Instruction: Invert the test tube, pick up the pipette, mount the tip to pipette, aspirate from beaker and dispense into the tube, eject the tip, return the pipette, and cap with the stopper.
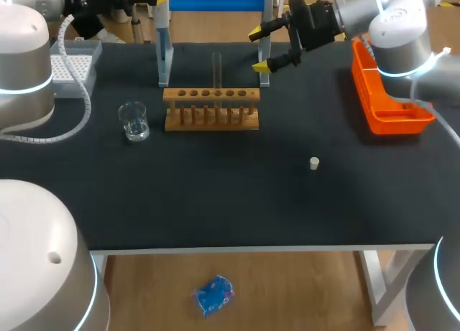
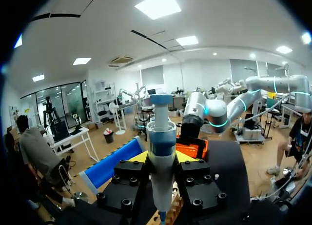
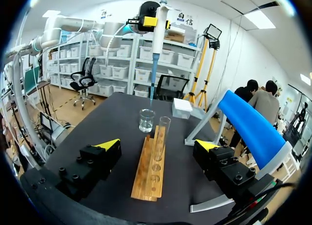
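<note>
left gripper pinching pipette, its lower end running out of sight | right gripper hanging spread, tube ahead

A black-topped table on white legs stands over a pale wood floor, where a crumpled blue scrap lies. Ahead of the right gripper, past the table, white shelves of storage bins line a white wall, an office chair beside them. Ahead of the left gripper, square ceiling panels glow.
</note>
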You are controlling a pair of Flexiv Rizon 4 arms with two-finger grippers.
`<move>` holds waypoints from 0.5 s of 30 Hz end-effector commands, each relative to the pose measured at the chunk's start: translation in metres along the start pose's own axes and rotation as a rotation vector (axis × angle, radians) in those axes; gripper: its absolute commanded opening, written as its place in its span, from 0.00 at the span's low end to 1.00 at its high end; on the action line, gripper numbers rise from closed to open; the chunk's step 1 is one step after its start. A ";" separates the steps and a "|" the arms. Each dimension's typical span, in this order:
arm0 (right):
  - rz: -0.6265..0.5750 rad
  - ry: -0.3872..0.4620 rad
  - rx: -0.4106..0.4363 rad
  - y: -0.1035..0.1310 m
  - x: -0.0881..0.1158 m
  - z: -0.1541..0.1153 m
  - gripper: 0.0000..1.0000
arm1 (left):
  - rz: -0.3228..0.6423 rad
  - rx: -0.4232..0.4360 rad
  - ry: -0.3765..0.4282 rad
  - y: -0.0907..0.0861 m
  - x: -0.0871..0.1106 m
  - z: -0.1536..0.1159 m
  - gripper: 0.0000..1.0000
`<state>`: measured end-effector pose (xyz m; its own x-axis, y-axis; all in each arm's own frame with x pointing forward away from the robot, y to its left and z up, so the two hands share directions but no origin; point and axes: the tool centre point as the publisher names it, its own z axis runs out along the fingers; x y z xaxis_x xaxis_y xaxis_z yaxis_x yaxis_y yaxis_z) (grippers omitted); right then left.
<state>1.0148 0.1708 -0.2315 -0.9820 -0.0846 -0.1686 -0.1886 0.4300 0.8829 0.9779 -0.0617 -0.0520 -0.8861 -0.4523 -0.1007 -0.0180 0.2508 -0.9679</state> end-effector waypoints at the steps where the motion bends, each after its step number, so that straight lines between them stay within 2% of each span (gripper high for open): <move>1: 0.000 0.003 0.001 0.000 -0.001 -0.001 1.00 | 0.003 0.007 0.003 -0.002 -0.002 -0.001 0.00; 6: 0.000 0.003 0.001 0.000 -0.001 -0.001 1.00 | 0.023 0.042 -0.016 -0.013 -0.009 0.002 0.00; 15: 0.000 0.003 0.001 0.000 -0.001 -0.001 1.00 | 0.056 0.057 0.024 -0.037 -0.008 0.018 0.00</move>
<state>1.0148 0.1708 -0.2316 -0.9821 -0.0846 -0.1686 -0.1886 0.4300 0.8829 0.9850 -0.0774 -0.0253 -0.8899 -0.4308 -0.1499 0.0610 0.2133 -0.9751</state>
